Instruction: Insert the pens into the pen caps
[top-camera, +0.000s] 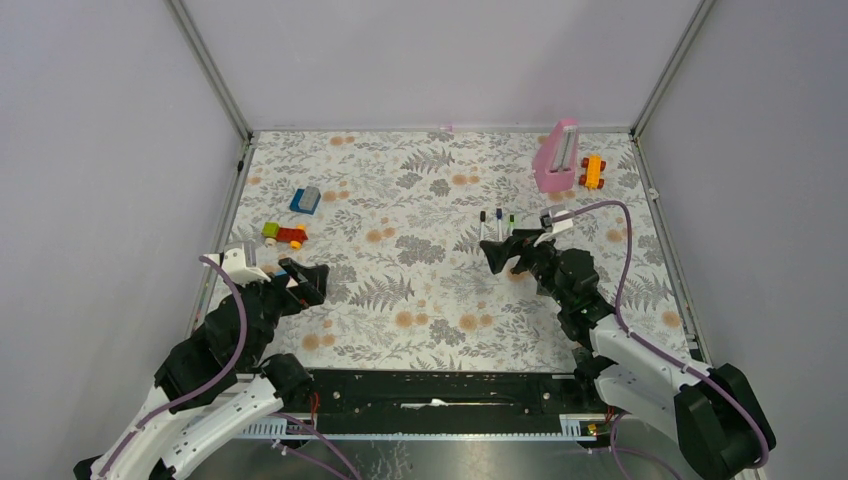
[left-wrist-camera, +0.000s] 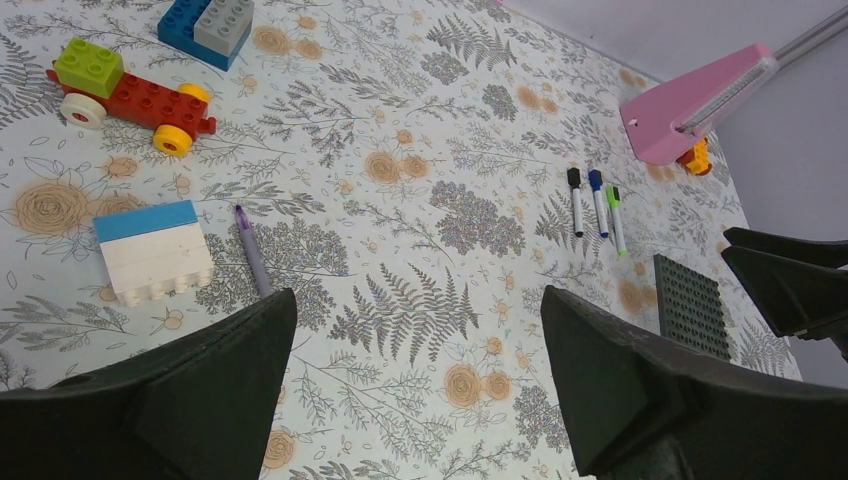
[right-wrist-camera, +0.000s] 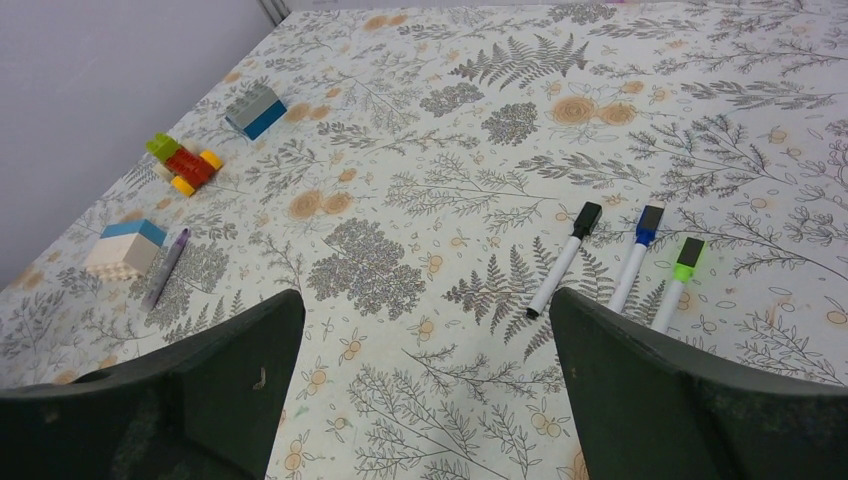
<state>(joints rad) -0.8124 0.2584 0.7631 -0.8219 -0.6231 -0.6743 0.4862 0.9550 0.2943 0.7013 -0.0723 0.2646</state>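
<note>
Left gripper (left-wrist-camera: 417, 308) and right gripper (right-wrist-camera: 427, 300) gape empty; the pens (right-wrist-camera: 632, 262) lie close together, so a clumsy grab may scatter neighbours.

Three capped pens (right-wrist-camera: 632, 262), one purple pen (right-wrist-camera: 165, 268), one red car (left-wrist-camera: 135, 97).

One of my right fingers (right-wrist-camera: 690, 400) hides the lower end of the green-capped pen (right-wrist-camera: 678, 282); from above, the three pens (top-camera: 498, 222) are small, but cap can be told from barrel.
</note>
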